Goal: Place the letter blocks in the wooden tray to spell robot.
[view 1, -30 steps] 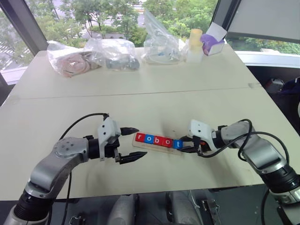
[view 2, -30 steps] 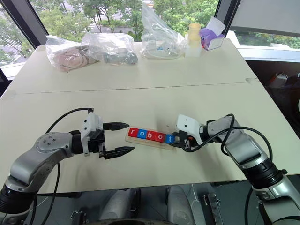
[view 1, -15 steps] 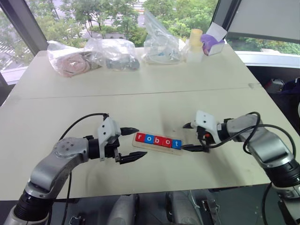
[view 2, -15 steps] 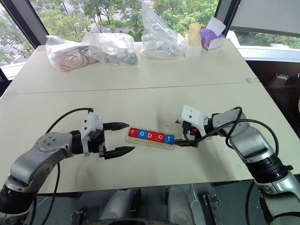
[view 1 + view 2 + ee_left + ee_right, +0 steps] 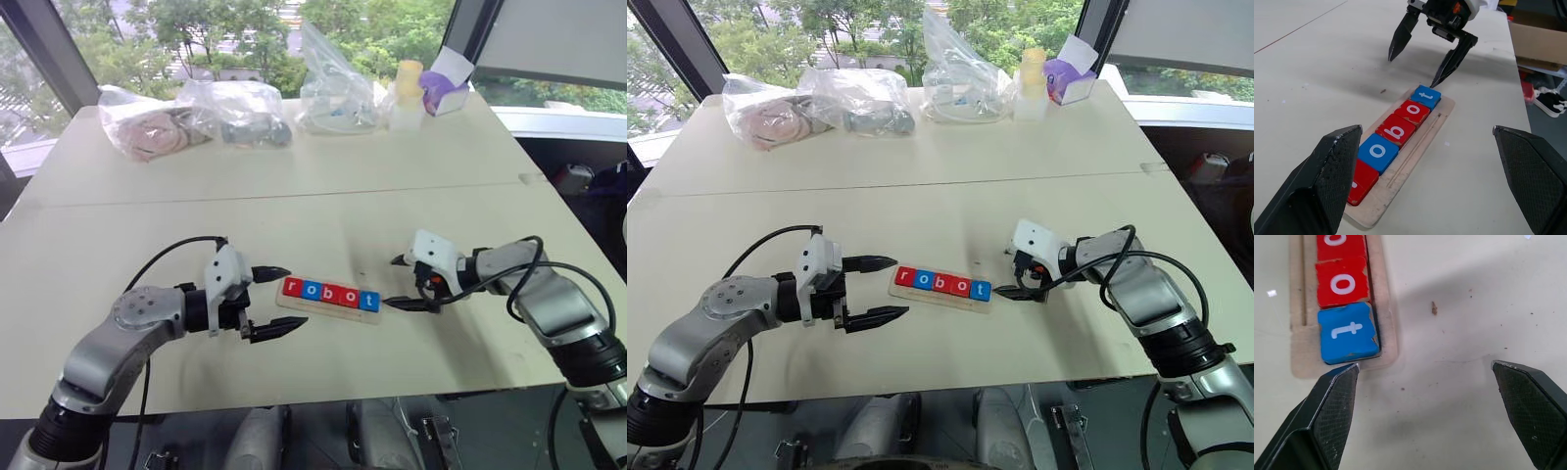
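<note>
Five letter blocks (image 5: 330, 294) lie in a row in the wooden tray (image 5: 1422, 142), reading r, o, b, o, t. The r (image 5: 292, 287), b and second o are red. The first o (image 5: 1378, 152) and the t (image 5: 1348, 333) are blue. My right gripper (image 5: 392, 283) is open just off the tray's t end, with one fingertip (image 5: 1344, 374) close to the tray's corner and nothing between its fingers. At the r end my left gripper (image 5: 1426, 129) hangs open and empty, pointing along the row.
Several clear plastic bags (image 5: 235, 113) sit along the table's far edge. A pale bottle (image 5: 408, 93) and a purple tissue box (image 5: 446, 88) stand at the far right. A seam (image 5: 294, 196) crosses the table. The near table edge (image 5: 294, 403) lies just below my arms.
My right gripper was shut at the t end of the tray. It has opened and drawn back a little to the right. The blocks and left gripper have stayed put.
</note>
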`<state>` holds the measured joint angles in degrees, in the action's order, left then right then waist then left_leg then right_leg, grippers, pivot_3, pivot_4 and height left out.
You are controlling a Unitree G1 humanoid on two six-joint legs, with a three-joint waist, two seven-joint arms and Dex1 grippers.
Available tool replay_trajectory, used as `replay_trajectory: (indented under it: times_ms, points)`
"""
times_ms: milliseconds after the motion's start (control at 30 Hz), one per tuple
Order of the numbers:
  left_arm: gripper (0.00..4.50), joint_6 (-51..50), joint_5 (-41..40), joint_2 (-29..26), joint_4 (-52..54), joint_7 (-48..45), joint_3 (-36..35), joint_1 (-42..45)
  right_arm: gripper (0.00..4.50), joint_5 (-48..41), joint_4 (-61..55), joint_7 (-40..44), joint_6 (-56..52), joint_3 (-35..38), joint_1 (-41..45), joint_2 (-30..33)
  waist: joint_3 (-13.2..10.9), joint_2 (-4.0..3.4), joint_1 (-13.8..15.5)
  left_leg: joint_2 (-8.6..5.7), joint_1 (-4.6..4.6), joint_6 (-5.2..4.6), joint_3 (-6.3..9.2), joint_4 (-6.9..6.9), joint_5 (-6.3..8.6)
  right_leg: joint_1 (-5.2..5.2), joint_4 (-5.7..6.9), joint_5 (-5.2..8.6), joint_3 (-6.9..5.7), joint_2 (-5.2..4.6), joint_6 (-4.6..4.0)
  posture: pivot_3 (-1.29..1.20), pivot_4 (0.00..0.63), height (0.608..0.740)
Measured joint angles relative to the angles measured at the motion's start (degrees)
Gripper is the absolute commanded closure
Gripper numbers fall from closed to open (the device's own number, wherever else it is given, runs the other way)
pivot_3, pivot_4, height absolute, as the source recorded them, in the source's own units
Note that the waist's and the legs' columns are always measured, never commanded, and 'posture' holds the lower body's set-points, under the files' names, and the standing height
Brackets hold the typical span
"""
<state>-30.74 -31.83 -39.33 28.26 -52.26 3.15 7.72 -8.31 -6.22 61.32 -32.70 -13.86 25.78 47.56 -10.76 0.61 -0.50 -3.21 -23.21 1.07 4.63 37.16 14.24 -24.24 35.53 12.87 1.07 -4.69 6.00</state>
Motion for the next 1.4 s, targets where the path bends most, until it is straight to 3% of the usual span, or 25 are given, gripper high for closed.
replay_trajectory:
  times_ms: [1400]
  points:
    - [0.00, -0.5, 0.0, -0.4, 0.4, 0.6, 0.0, -0.6, 0.03, 1.0, -0.6, 1.8, -0.1, -1.4, 1.4, -1.8, 0.0, 0.00, -0.1, 0.01, 0.02, 0.00, 0.00, -0.01, 0.00, 0.00, 0.02, -0.01, 0.00, 0.02, -0.01, 0.00, 0.150, 0.740]
